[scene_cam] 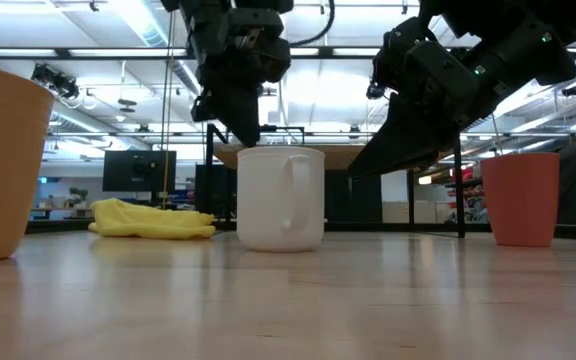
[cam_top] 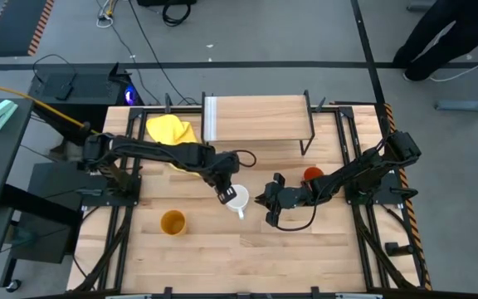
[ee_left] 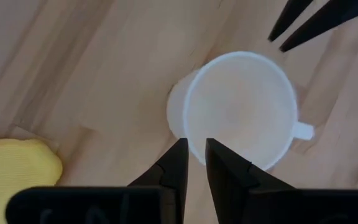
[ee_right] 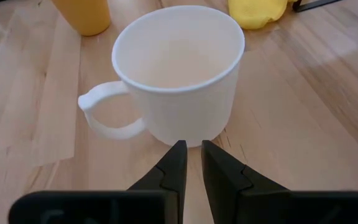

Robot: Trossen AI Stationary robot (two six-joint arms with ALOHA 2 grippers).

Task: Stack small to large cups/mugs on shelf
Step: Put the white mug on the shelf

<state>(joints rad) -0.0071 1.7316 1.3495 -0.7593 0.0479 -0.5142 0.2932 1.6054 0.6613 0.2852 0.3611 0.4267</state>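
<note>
The white mug (cam_top: 237,199) stands upright on the tabletop with its handle (ee_right: 104,115) toward the near edge. My left gripper (cam_top: 225,191) hangs over it, pointing down, its slightly open fingertips (ee_left: 194,149) at the rim on the far-left side. My right gripper (cam_top: 264,202) is slightly open and low, just right of the mug, pointing at its wall (ee_right: 191,149) without touching. The orange-red cup (cam_top: 312,174) stands behind the right arm. The yellow-orange cup (cam_top: 173,223) stands near left. The shelf (cam_top: 260,118) stands on its legs at the far edge. My left gripper comes from above, pointing down, with its fingertips (scene_cam: 248,138) right at the mug's rim (ee_left: 197,158), on the side away from the handle. I cannot tell whether they touch it. The mug rests on its base on the table.
A yellow cloth (cam_top: 171,130) lies crumpled left of the shelf's white strip (cam_top: 210,119). Black rails (cam_top: 123,208) run along the table's left and right sides. Bare wood (cam_top: 305,249) lies near the front edge. A person's legs (cam_top: 438,41) show beyond the far right corner.
</note>
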